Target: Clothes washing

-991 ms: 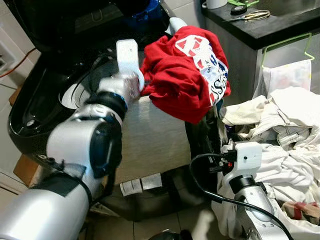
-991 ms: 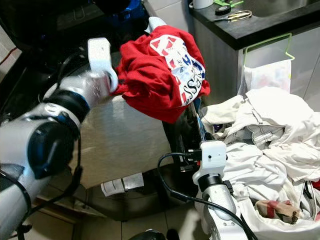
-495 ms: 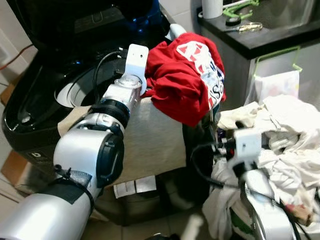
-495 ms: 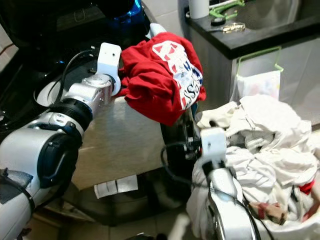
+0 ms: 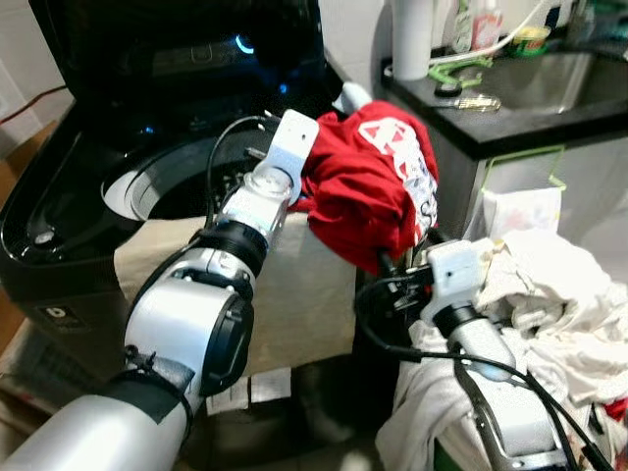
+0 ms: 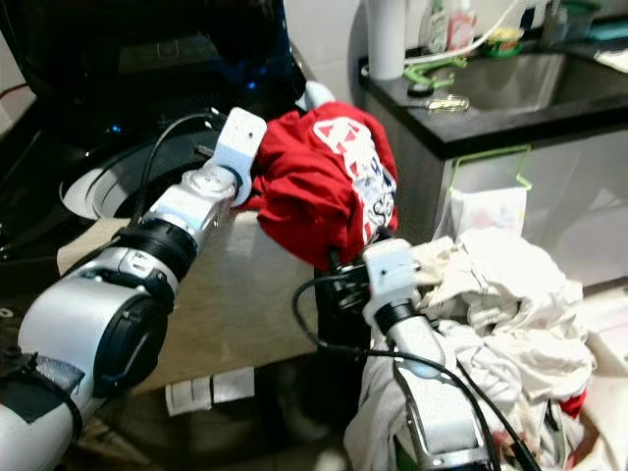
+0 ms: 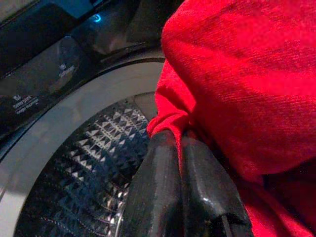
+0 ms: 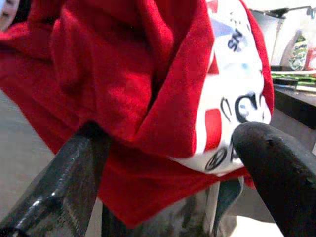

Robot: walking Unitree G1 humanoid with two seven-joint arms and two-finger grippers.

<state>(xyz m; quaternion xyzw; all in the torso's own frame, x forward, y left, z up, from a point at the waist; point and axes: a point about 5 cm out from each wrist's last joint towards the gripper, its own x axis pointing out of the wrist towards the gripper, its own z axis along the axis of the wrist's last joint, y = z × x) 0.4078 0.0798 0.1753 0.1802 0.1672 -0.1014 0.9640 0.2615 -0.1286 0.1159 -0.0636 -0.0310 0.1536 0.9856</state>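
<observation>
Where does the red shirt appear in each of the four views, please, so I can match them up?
Left eye view: red shirt upper centre, right of the washer drum.
Right eye view: upper centre, beside the drum.
Left wrist view: filling the right side, pinched in the left end effector.
Right wrist view: across the picture, between the open right end effector fingers.
Shared landmark: the shirt's white print, in all but the left wrist view.

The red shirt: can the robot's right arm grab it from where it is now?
Probably yes. The right pincer is open just under the red shirt, its hem hanging between the fingers, nothing between. The left pincer already pinches it.
</observation>
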